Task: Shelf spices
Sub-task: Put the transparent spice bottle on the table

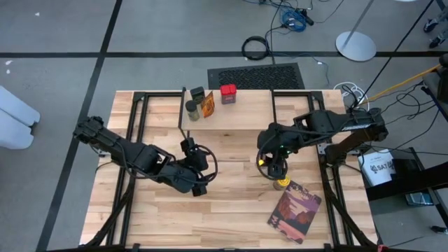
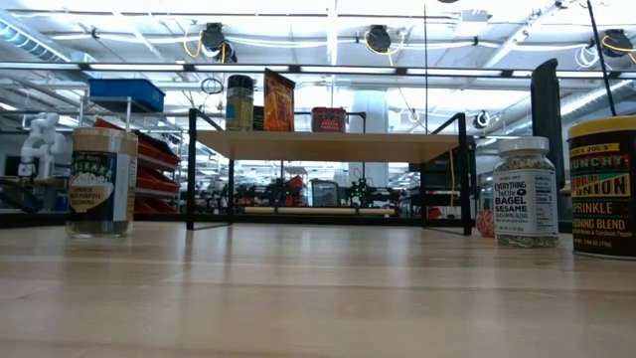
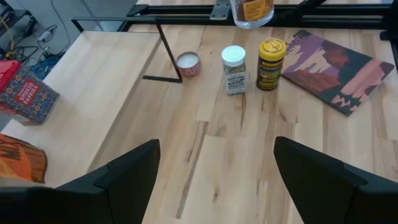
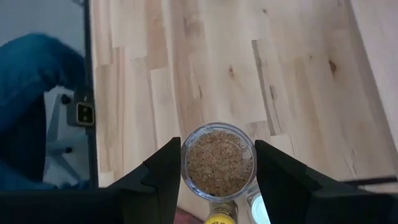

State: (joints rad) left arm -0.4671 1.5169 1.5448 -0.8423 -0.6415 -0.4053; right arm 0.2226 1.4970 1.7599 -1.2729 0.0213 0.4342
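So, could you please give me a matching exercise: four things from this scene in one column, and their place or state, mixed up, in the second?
Things:
1. red tin
2. yellow-lidded jar
3. clear jar
4. left gripper

Places or states:
A. standing on the table beside the book
B. jaws open, holding nothing
C. on top of the shelf
D. held in the jaws of the right gripper

Pairs: 1-C, 2-A, 3-D, 4-B

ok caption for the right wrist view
Right gripper shut on a clear spice jar, above the wooden table.
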